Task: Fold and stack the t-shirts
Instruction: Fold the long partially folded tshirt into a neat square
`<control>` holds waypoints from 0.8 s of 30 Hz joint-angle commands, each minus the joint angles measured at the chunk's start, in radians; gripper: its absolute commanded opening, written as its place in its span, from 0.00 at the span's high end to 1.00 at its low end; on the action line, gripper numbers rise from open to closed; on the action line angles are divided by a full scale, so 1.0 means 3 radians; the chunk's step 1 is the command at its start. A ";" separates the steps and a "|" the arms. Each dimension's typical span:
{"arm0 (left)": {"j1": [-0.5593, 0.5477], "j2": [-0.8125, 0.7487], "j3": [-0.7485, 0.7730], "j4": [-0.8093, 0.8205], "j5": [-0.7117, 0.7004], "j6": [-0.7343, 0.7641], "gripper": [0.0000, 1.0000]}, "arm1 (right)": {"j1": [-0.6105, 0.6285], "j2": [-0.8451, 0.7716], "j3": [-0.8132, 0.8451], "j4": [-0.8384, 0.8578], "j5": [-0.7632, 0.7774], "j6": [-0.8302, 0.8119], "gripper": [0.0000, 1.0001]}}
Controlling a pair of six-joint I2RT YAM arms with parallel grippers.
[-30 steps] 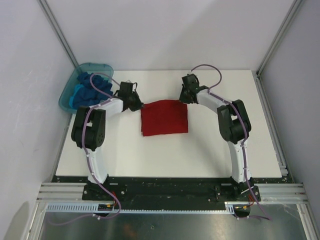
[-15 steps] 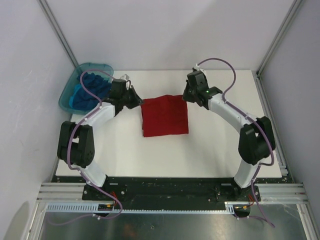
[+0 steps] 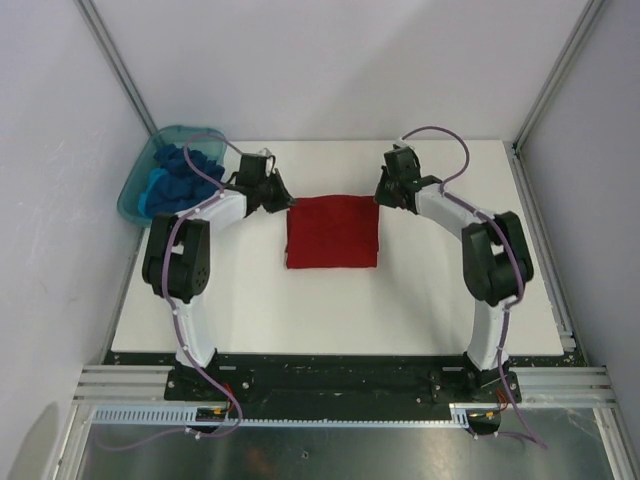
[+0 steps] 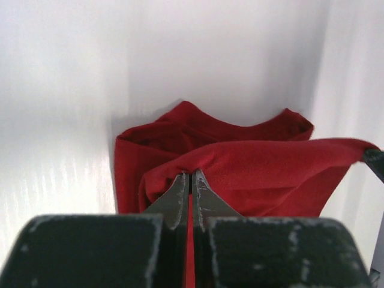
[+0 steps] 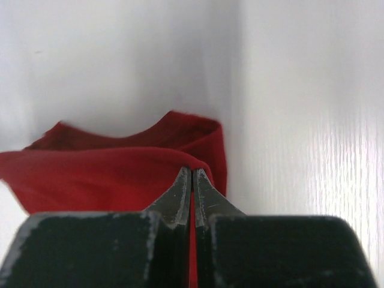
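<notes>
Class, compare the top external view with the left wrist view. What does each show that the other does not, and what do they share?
Top external only: the teal tub at the table's far left corner, the blue t-shirts bundled inside it, and the whole squarish outline of the folded red t-shirt.
Left wrist only: up close, the left gripper is pinched shut on a raised fold of red cloth. The lifted edge stretches to the right above the layers beneath.
Both: the red t-shirt, the left gripper at its corner, and the white table.
</notes>
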 commanded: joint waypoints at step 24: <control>0.0185 -0.0614 -0.0401 -0.0017 -0.0368 -0.0062 1.00 | 0.0019 0.0384 0.0594 0.0207 -0.0069 -0.0177 1.00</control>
